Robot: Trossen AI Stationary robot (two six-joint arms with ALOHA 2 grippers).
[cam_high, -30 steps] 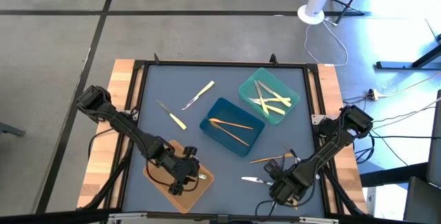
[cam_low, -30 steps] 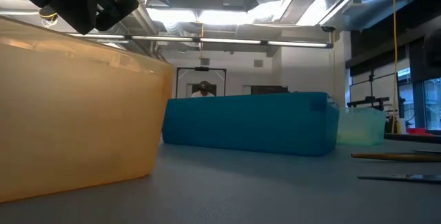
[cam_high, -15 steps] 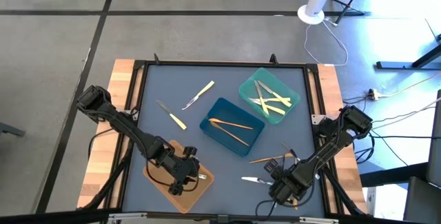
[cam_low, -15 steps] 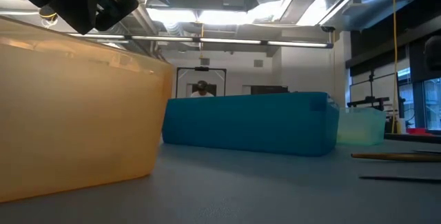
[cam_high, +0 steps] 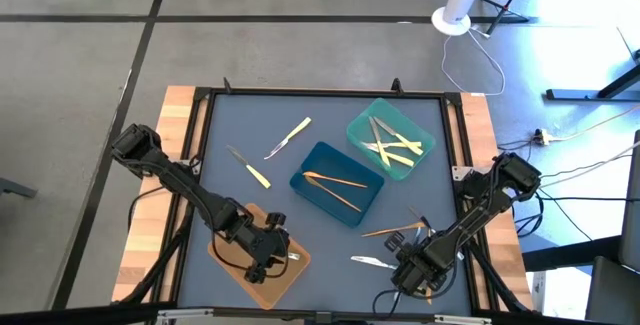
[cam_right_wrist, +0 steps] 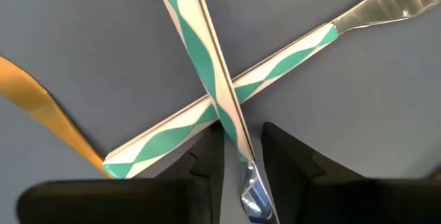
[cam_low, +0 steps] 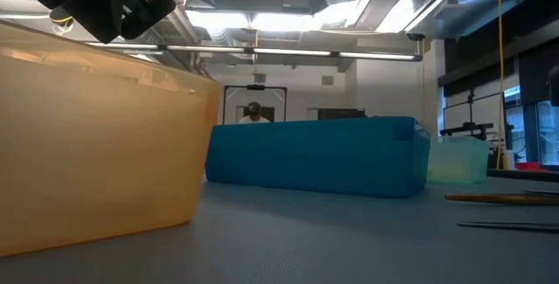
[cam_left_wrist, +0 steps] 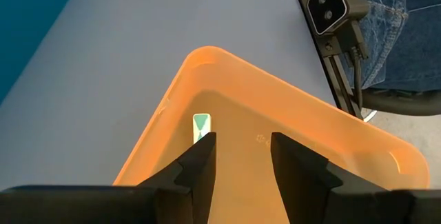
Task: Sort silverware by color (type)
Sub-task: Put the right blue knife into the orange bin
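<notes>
My left gripper [cam_left_wrist: 242,156] hangs open over the orange tray [cam_high: 262,257], where a green-and-white striped piece [cam_left_wrist: 200,125] lies on the floor just past one fingertip. My right gripper [cam_right_wrist: 240,156] is low at the table's near right. It is closing on one of two crossed green-and-white striped, silvery-ended utensils [cam_right_wrist: 207,58], which show as a silvery piece [cam_high: 370,261] in the high view. An orange utensil [cam_high: 386,230] lies flat beside them. Two yellow-and-silvery pieces [cam_high: 288,137] [cam_high: 248,166] lie on the mat at far left. My right gripper has the upper striped utensil between its two fingers, near the silvery end [cam_right_wrist: 253,195], which reaches back between them. The fingers lie along the utensil. Its striped handle [cam_right_wrist: 180,10] runs forward across the other utensil [cam_right_wrist: 289,52], which rests on the table.
The blue tray [cam_high: 337,180] at the middle holds orange pieces. The teal tray [cam_high: 390,140] at far right holds several pale and yellow pieces. A raised black frame [cam_high: 205,115] borders the mat. In the low view a person [cam_low: 254,114] stands far behind the table.
The silvery utensil at my right gripper has shifted slightly on the table. Both arms have otherwise stayed in place.
</notes>
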